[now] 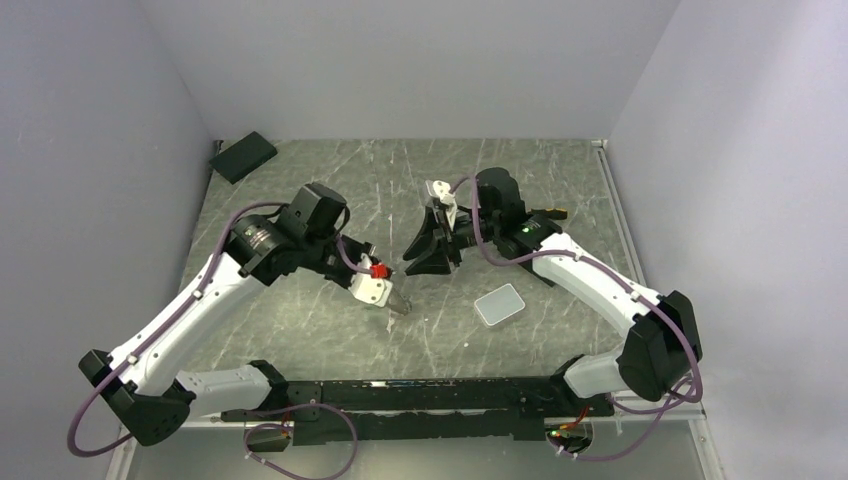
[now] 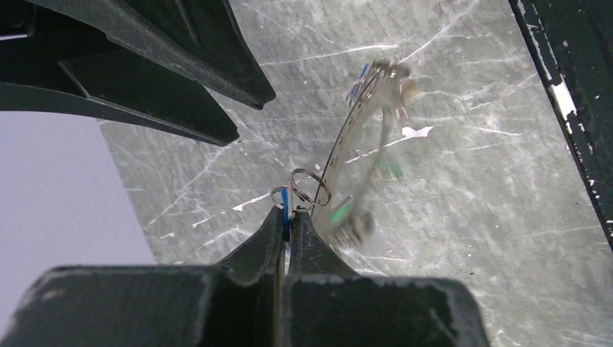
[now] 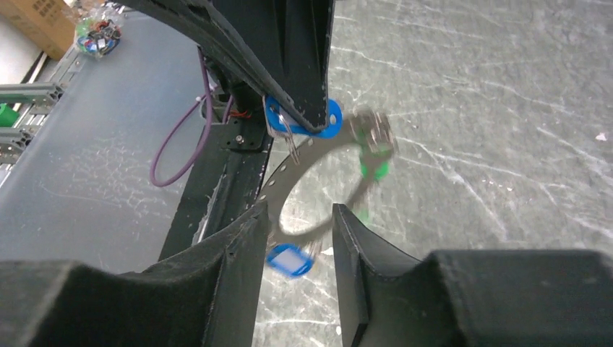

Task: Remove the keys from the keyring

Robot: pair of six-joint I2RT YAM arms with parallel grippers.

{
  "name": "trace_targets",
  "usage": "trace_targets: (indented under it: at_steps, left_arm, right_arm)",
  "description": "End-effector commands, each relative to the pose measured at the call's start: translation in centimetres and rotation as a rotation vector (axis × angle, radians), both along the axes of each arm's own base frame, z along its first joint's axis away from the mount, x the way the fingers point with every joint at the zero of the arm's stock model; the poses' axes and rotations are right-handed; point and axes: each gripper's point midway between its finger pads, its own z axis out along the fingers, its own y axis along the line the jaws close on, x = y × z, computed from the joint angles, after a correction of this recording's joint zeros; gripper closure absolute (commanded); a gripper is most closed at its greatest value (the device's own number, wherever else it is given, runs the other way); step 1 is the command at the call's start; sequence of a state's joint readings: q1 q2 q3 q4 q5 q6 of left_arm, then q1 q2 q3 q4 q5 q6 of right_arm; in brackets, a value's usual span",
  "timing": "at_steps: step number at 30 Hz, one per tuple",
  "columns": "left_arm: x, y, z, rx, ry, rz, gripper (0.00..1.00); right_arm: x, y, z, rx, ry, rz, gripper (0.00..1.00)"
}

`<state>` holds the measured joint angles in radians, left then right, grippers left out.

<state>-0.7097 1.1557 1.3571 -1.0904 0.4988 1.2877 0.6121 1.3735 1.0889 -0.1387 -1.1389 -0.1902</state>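
1. A clear bag point(image 3: 97, 36) of coloured tags lies beside a cardboard box point(image 3: 36, 22), beyond the black base rail point(image 3: 217, 181).
2. The left gripper point(image 2: 289, 211) is clamped tight on a blue tag point(image 2: 287, 204) strung to the keyring point(image 2: 345, 155), which is held blurred above the middle of the table point(image 1: 300, 330).
3. The right gripper point(image 3: 302, 228) has its jaws parted, beside the ring. The keys point(image 3: 372, 134) are a blur along the ring.
4. A grey pad point(image 1: 499, 304) lies near the right arm. A black slab point(image 1: 243, 156) sits in the far-left corner, and walls close three sides.
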Motion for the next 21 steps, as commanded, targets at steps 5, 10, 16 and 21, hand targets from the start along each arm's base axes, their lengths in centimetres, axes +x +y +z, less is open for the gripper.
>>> trace_targets:
  at_steps: [5,10,16,21]
  left_arm:
    - [0.9,-2.1,2.9,-0.108,0.143,0.158,1.00]
    - [1.3,-3.1,3.3,-0.130,0.265,0.253,1.00]
    - [1.6,-3.7,4.0,-0.153,0.314,0.292,1.00]
    - [1.8,-3.9,4.0,-0.154,0.336,0.320,1.00]
  right_arm:
    - [0.4,0.7,1.0,0.060,-0.080,-0.007,0.65]
    - [0.6,0.9,1.5,0.086,-0.094,-0.010,0.67]
    - [0.5,1.1,2.0,0.104,-0.089,-0.003,0.71]
    - [0.5,1.1,2.1,0.109,-0.087,0.002,0.76]
